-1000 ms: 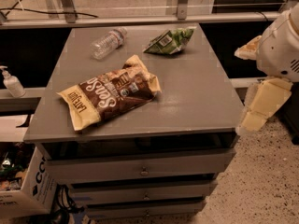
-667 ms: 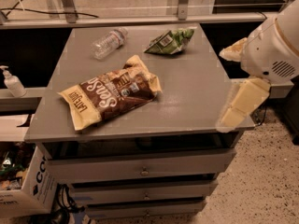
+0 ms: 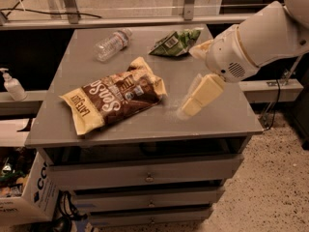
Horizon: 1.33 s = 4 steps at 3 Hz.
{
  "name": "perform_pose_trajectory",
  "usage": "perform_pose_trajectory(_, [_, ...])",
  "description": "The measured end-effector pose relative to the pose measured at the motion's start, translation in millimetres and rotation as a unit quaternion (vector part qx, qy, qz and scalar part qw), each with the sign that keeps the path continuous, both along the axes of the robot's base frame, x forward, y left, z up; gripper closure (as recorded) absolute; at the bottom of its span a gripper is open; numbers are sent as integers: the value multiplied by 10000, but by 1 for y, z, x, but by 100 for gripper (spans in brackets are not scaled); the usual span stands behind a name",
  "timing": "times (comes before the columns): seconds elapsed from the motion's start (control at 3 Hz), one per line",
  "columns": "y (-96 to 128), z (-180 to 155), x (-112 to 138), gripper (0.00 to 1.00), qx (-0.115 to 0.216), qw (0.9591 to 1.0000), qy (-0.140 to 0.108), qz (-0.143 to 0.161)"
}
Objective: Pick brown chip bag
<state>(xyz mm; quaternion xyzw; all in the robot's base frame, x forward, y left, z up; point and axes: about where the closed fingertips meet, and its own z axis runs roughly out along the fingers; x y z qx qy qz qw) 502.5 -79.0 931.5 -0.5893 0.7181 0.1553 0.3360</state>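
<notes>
Fingers [image 3: 205, 92] seemingly apart; gripper [image 3: 189, 81] above tabletop [image 3: 227, 117].

gripper [image 3: 190, 80]: above the right part of the cabinet top [image 3: 227, 115]
brown chip bag [image 3: 116, 99]: on the top, left of the gripper, apart from it
green snack bag [image 3: 175, 41]: just behind the gripper
bottle [image 3: 112, 43]: behind and well left of the gripper
drawers [image 3: 145, 174]: below the gripper, under the top

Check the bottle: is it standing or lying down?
Lying down: the bottle rests on its side on the table. The gripper hovers beside the brown chip bag.
</notes>
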Motion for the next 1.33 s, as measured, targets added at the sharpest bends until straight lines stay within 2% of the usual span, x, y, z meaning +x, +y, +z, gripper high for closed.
perform_pose_trajectory(0.33, [0, 0, 0, 0, 0, 10000, 0, 1])
perform_pose_trajectory(0.67, [6, -5, 3, 0, 183, 9997, -106, -145])
perform_pose_trajectory(1.0, [32, -24, 19, 0, 520, 9978, -330, -231])
perform_pose_trajectory(1.33, [64, -39, 42, 0, 814, 9950, -553, -157])
